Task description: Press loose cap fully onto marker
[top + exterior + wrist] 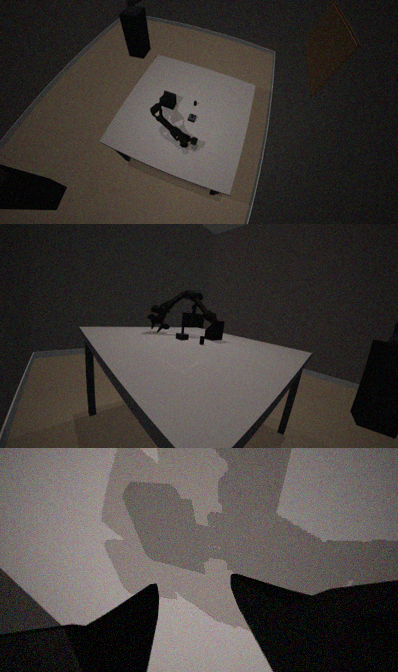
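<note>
The marker (192, 115) (183, 326) stands upright in the dark holder block (189, 120) (182, 336); it shows as a thin dark upright line in the exterior view. The small dark cap (194, 102) (202, 340) stands apart from the block on the table. My gripper (189, 143) (155, 330) (194, 585) is open and empty, its fingers pointing down a little above the table. It is off to the side of the block away from the cap. Marker, block and cap are not in the wrist view, which shows only tabletop and shadows between and beyond the fingers.
The arm's base (168, 100) (215, 331) stands on the white table (217, 162) (199, 386), near the block and the cap. A tall dark box (135, 34) (377, 386) and another dark box (31, 191) stand off the table. The light is dim.
</note>
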You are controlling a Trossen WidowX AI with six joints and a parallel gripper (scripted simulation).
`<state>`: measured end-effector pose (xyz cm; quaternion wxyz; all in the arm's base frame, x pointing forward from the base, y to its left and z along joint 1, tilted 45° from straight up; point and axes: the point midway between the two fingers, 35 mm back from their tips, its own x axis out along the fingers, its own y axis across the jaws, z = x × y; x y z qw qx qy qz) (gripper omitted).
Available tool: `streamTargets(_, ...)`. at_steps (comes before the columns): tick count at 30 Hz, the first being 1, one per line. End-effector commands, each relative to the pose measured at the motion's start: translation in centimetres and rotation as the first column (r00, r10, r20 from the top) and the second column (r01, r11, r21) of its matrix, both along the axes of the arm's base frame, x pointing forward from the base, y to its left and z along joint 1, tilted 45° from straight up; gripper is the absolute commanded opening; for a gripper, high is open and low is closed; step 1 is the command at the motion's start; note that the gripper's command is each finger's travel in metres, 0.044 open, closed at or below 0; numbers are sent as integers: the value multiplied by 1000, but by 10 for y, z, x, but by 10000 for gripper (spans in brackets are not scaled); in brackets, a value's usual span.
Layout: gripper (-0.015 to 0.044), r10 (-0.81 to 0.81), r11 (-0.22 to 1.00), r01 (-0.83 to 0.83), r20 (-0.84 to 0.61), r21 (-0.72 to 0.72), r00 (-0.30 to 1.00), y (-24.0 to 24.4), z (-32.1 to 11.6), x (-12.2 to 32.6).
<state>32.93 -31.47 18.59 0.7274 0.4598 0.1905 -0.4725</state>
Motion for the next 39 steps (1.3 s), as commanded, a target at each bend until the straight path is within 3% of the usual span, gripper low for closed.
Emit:
streamTargets(1,243,224,974,-227,-228,14,947,53,-44,25)
streamTargets(7,243,530,816,-568,-530,107,662,138,-102,42)
streamTargets(13,243,662,498,-811,-738,306,128,224,-154,35)
streamTargets(18,243,512,157,-819,-755,551,-410,292,-189,10)
streamTargets(23,243,101,-102,-584,-576,805,-811,347,-213,-24)
streamTargets(25,243,-83,-143,-452,-466,880,-881,364,-219,-38)
streamTargets(27,243,-151,-149,-401,-422,904,-894,372,-223,-47)
streamTargets(39,243,-151,-149,-401,-422,904,-894,364,-231,-47)
